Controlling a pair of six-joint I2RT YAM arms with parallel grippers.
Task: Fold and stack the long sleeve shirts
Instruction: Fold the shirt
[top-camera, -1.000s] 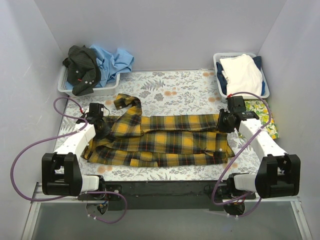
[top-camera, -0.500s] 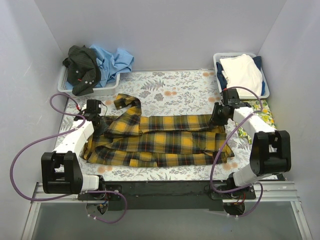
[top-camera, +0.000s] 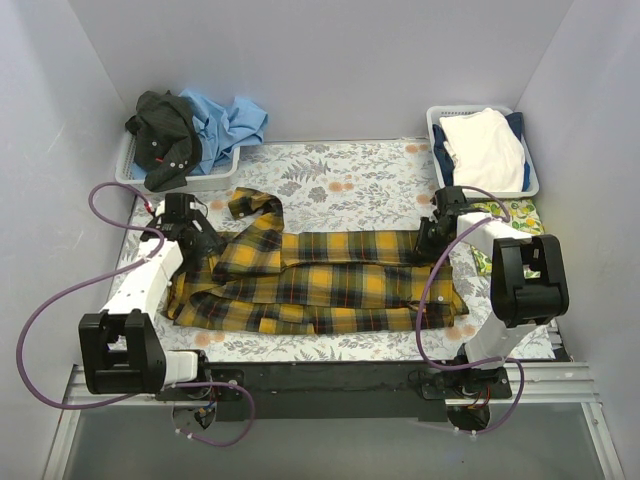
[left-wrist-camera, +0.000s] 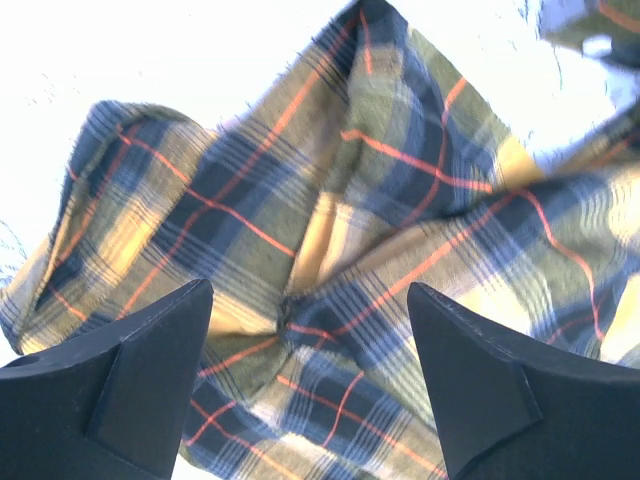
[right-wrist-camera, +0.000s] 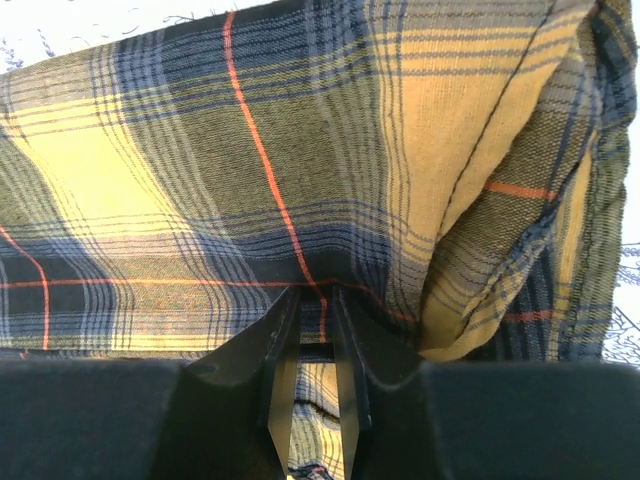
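A yellow-and-black plaid long sleeve shirt lies spread lengthwise across the table, collar end to the left. My left gripper hovers over its bunched left part, open. In the left wrist view the two fingers stand wide apart at the gripper, with wrinkled plaid cloth below and nothing between them. My right gripper sits at the shirt's right back corner. In the right wrist view it is slightly open around a thin fold of the plaid cloth, and a folded-over hem hangs just to its right.
A grey basket at the back left holds a dark shirt and a light blue shirt. A white basket at the back right holds white cloth. The fern-print table cover lies under everything. Grey walls close three sides.
My left gripper went from shut to wide open and let go of the shirt's left part. The right arm swung round toward the back while its gripper came down, slightly open, onto the shirt's right edge.
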